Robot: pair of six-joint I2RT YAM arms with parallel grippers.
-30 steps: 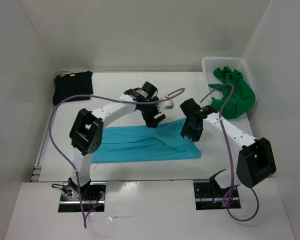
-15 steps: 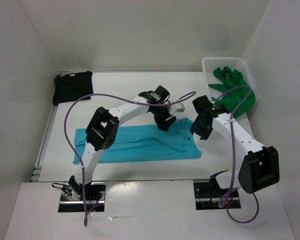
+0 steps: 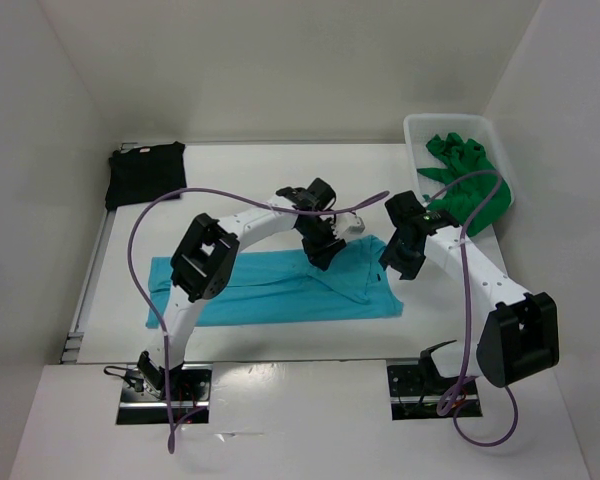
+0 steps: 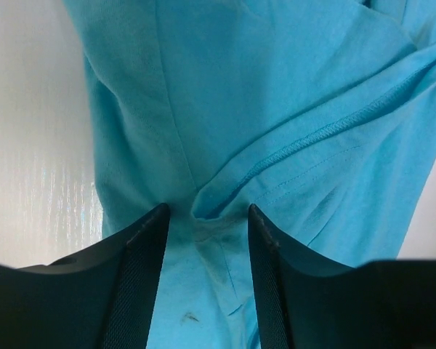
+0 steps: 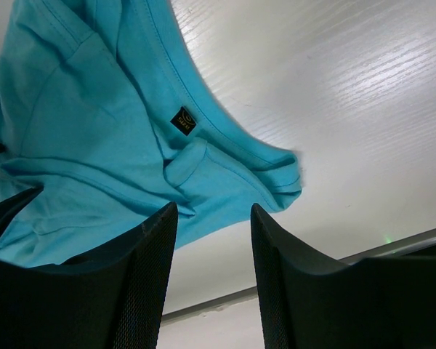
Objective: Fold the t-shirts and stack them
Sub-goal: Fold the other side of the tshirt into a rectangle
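Change, left arm: the left fingers (image 4: 147, 262) have shifted right and toward the near edge, onto the upper right part of the turquoise t-shirt (image 3: 270, 295), and their gap has narrowed over the last second.
Change, right arm: the right fingers (image 5: 142, 262) have shifted right from above the right end of the shirt and now hang just beside it, over the bare tabletop (image 3: 240, 190).
Left fingers, state: partly open, set astride a raised ridge of turquoise cloth along a stitched hem; the ridge sits in the gap and is not yet clamped.
Right fingers, state: apart by a moderate gap, nothing between them, no cloth held.
Meaning for the task: judged to be a handover of work, with the left arm taking a fresh pinch for the next fold and the right arm standing clear.
Turquoise t-shirt, position: flat on the near half of the tabletop, between the two arms.
Long axis: left to right, roughly parallel to the near edge.
Pointing: collar end to the right, shown by the neck label (image 5: 183, 121) in the right wrist view; bottom hem to the left.
Black t-shirt (image 3: 145, 172): folded, far left corner.
Green t-shirt (image 3: 465, 190): unfolded, spilling over the white basket (image 3: 415, 122), far right.
Progress: one done, one in hand, one untouched.
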